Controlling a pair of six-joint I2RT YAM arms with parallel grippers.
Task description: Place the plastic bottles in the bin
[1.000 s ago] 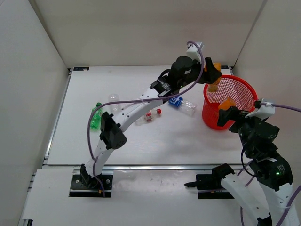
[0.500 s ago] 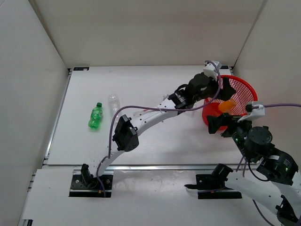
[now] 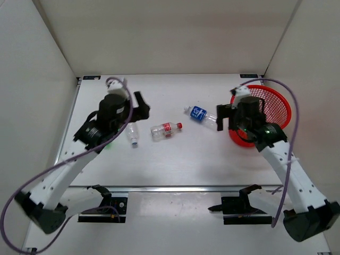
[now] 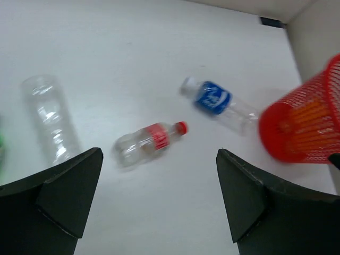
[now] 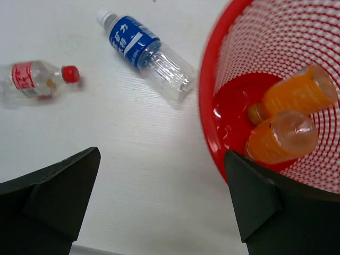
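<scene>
The red mesh bin [image 3: 276, 101] stands at the right and holds two stubby orange bottles [image 5: 295, 94] [image 5: 280, 137]. Three clear plastic bottles lie on the table: a blue-label one [image 3: 204, 116], a red-label one [image 3: 166, 130] and a plain one with a blue cap [image 3: 132, 134]. A sliver of green bottle [image 4: 1, 154] shows at the left wrist view's edge. My left gripper [image 3: 144, 108] hangs open above the plain bottle [image 4: 48, 117], nothing between its fingers. My right gripper [image 3: 219, 118] is open and empty between the blue-label bottle [image 5: 143, 50] and the bin's rim [image 5: 207, 106].
White walls close in the table on three sides. The table's near edge and both arm bases [image 3: 103, 204] [image 3: 239, 204] run along the bottom of the top view. The bin stands close to the right wall.
My left gripper opened over the bin, dropped an orange bottle in, then swung back to the table's left. My right arm moved forward to the bin's left side.
</scene>
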